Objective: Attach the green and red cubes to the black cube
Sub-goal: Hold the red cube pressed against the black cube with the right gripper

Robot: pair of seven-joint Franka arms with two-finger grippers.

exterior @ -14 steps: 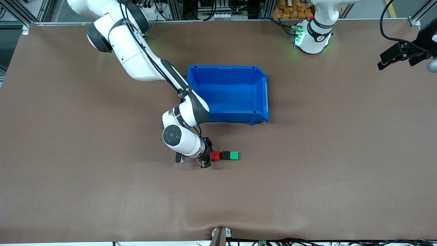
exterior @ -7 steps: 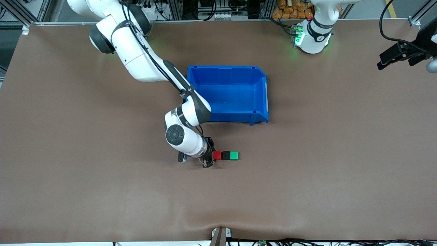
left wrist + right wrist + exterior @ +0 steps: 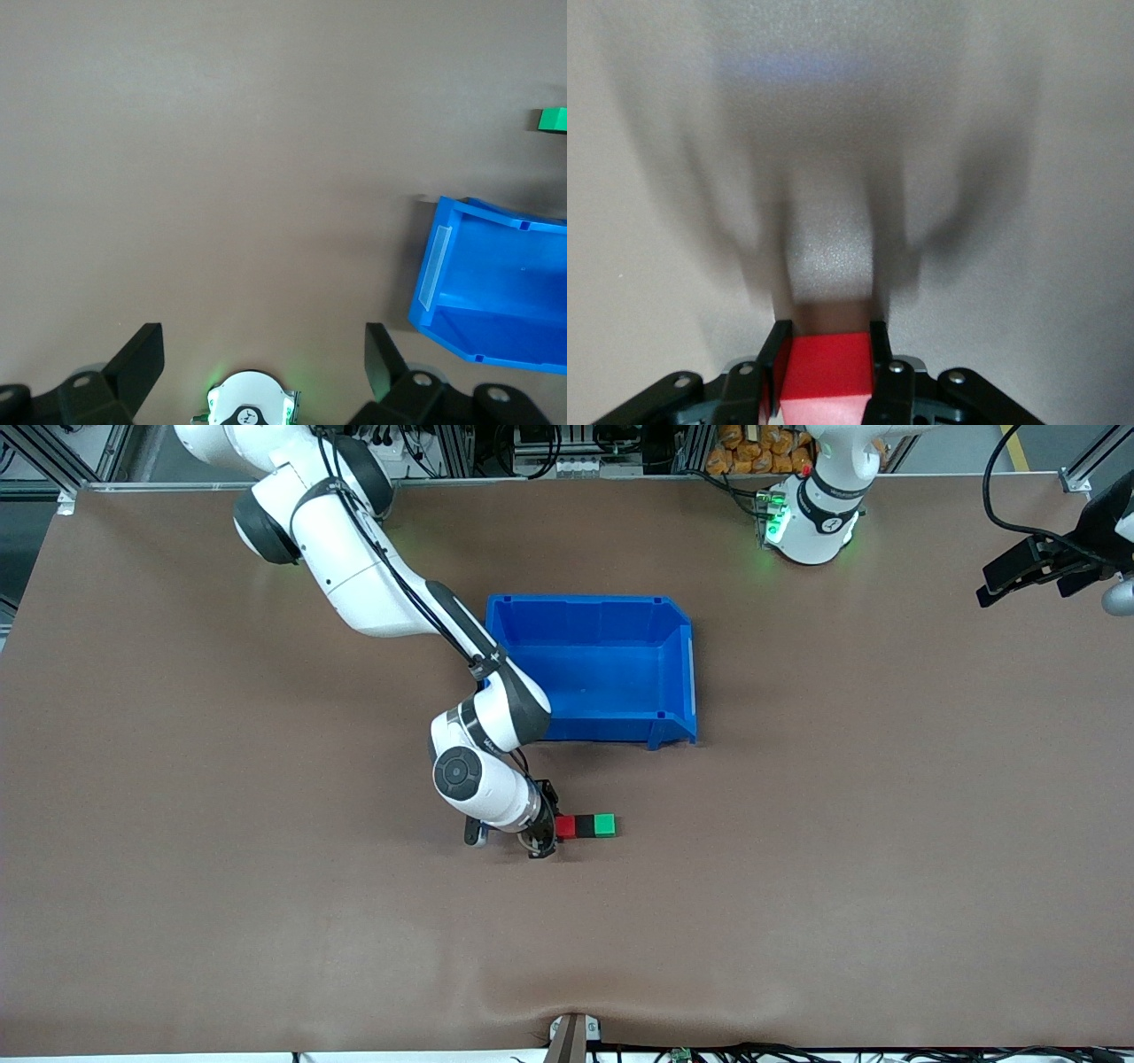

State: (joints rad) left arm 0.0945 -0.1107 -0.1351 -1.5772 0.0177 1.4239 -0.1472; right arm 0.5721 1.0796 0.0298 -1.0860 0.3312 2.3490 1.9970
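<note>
Red cube (image 3: 564,826), black cube (image 3: 585,826), green cube (image 3: 605,825): small, equal-sized, touching in one row nearer front cam than blue bin (image 3: 678,657). Row's long axis runs between arm ends, green toward left arm's end. Right gripper (image 3: 544,830) at table level, fingers (image 3: 779,361) clamped on red. Left gripper (image 3: 262,363) waits aloft at left arm's end, fingers spread wide, holding nothing.

A big blue bin (image 3: 602,669) sat on the brown table (image 3: 842,850), near the middle and a bit toward 12 o'clock. It was open on top, and its floor showed bare blue. One of its walls slanted outward, on the side facing the left arm's end of the table. The left wrist view showed that same bin (image 3: 496,288) from one corner. At 6 o'clock, a small metal clamp (image 3: 571,1036) gripped the table's edge.
</note>
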